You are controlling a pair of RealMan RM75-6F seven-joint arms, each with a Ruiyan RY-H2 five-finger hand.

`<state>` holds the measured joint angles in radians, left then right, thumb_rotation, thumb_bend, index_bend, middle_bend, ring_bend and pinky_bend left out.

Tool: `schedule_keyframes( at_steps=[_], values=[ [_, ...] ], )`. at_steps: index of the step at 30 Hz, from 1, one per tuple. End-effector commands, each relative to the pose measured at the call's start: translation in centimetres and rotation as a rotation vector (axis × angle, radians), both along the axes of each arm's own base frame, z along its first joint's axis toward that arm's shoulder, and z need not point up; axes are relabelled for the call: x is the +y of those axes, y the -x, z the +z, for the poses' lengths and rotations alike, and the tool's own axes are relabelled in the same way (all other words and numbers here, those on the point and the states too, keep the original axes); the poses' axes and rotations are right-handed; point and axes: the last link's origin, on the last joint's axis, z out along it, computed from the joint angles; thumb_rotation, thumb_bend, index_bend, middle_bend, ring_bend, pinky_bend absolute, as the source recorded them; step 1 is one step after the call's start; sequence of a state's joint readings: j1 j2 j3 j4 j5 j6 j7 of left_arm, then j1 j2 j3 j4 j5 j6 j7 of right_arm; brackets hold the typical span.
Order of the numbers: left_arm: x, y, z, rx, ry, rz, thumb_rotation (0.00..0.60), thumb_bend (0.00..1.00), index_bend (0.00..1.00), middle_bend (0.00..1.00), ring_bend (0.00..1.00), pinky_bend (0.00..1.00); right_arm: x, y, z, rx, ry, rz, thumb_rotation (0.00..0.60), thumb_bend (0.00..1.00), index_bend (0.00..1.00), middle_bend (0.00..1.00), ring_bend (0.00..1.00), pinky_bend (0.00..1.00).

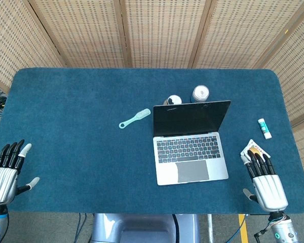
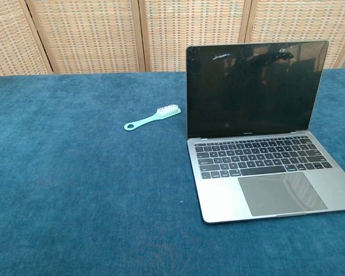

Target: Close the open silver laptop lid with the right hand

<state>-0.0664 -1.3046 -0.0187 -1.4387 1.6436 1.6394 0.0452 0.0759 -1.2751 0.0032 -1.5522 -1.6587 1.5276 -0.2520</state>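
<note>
While the table (image 1: 81, 101) under its blue cloth fills most of the head view, one silver laptop (image 1: 190, 152) sits right of its middle, base flat and lid (image 1: 191, 118) raised. Its keyboard and trackpad face the near edge where the robot stands, the dark screen faces the same way, and the hinge runs left to right, so the long axis lies along the table's length. In the chest view the lid (image 2: 254, 89) stands close to upright, leaning slightly back, above the base (image 2: 273, 175).

Two hands show, one at each near corner, in the head view only. The right hand (image 1: 264, 181) lies just right of the laptop and apart from it, back up, fingers straight, spread slightly and pointing away from the robot; it holds nothing. Its fingertips (image 1: 251, 153) reach over or just beside a single small packet (image 1: 252, 147); whether they touch it I cannot tell. The left hand (image 1: 5, 173) is well away at the far left, fingers likewise straight and apart, thumb out to the side, holding nothing.

Behind the lid stand two round containers (image 1: 200, 93), side by side and near the laptop's back edge. One mint-green brush (image 1: 134, 118) lies left of the laptop, set at a slant. One small white tube (image 1: 264, 128) with a green end lies well off to the right
</note>
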Motion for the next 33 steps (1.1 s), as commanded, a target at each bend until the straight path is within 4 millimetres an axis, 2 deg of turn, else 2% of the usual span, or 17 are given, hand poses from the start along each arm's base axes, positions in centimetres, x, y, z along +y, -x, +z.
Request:
schedule_keyframes(
  at_steps=[1,3,12,21,28,33],
  values=[
    [0.0,0.0,0.1,-0.003,-0.003,0.001,0.6,0.01,0.0,0.0,0.0,0.0,-0.5,-0.3,-0.1,-0.001,0.003,0.014,0.6,0.26,0.0,0.0,0.0,0.0],
    [0.1,0.1,0.1,-0.003,-0.001,0.003,0.6,0.01,0.0,0.0,0.0,0.0,-1.2,-0.8,0.0,0.009,0.009,0.03,0.6,0.36,0.0,0.0,0.0,0.0],
    [0.3,0.1,-0.1,-0.005,0.005,-0.003,0.6,0.01,0.0,0.0,0.0,0.0,-5.1,-4.8,1.9,0.061,0.081,0.129,0.6,0.65,0.01,0.0,0.0,0.0],
    [0.3,0.2,0.0,-0.016,0.004,-0.003,0.6,0.01,0.0,0.0,0.0,0.0,-9.3,-9.7,3.2,0.075,0.127,0.207,0.6,0.84,0.05,0.0,0.0,0.0],
    [0.5,0.3,-0.1,-0.017,0.008,0.001,0.6,0.01,0.0,0.0,0.0,0.0,-12.6,-13.1,2.2,0.112,0.076,0.205,0.6,0.9,0.06,0.0,0.0,0.0],
    [0.7,0.5,-0.1,-0.021,0.009,0.008,0.6,0.01,0.0,0.0,0.0,0.0,-15.0,-15.2,1.1,0.142,0.033,0.179,0.6,1.0,0.09,0.0,0.0,0.0]
  ],
)
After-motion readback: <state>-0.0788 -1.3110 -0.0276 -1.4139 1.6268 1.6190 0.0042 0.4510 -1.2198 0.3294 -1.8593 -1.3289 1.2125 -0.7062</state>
